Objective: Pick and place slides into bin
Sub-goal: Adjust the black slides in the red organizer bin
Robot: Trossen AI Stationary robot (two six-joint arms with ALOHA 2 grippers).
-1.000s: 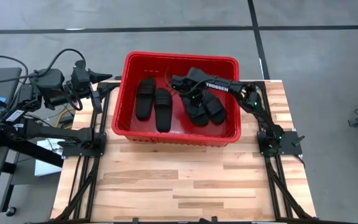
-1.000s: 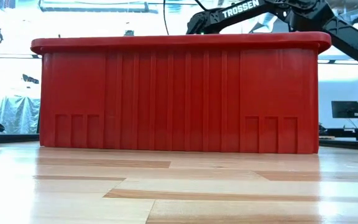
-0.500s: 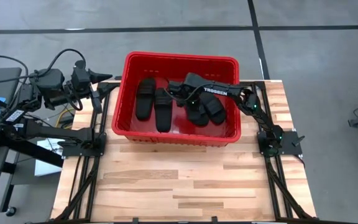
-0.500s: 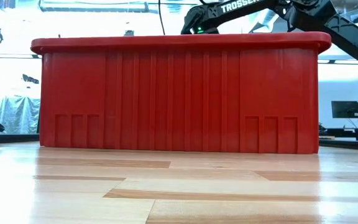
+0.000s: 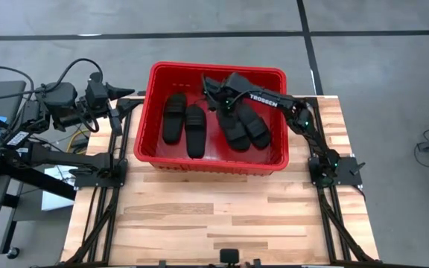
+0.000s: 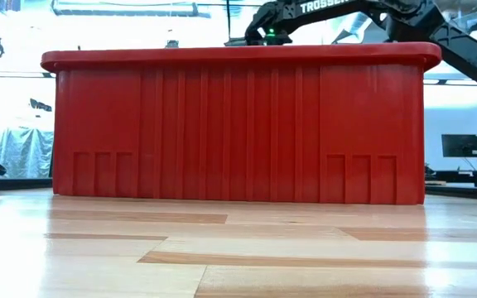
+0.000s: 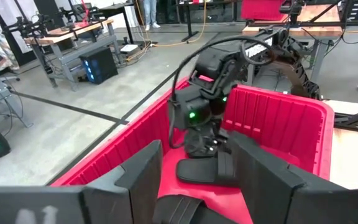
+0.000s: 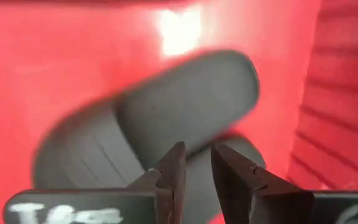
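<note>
The red bin point(image 5: 214, 68) stands at the table's far middle and fills the low view point(image 6: 238, 124). Four black slides lie flat on its floor: two on the left point(image 5: 173, 117) point(image 5: 194, 130) and two on the right point(image 5: 235, 128) point(image 5: 257, 128). My right gripper point(image 5: 211, 91) hangs over the bin's far part, above the slides point(image 8: 185, 106), pointing down. It is empty, with only a narrow gap between its fingertips point(image 8: 197, 165). My left gripper point(image 7: 194, 180) waits open and empty high over the table's far left corner, pointing toward the bin.
The bin's walls rise high around the slides, and the right arm point(image 5: 274, 100) reaches in over the right rim. Bare wooden tabletop point(image 5: 214, 216) lies between the bin and the near edge. Cables and equipment point(image 5: 21, 141) stand off the table's left side.
My right gripper has moved from above the right pair of slides a little toward the table's left, then toward the bin's far wall and up. The four slides have stayed where they lay.
</note>
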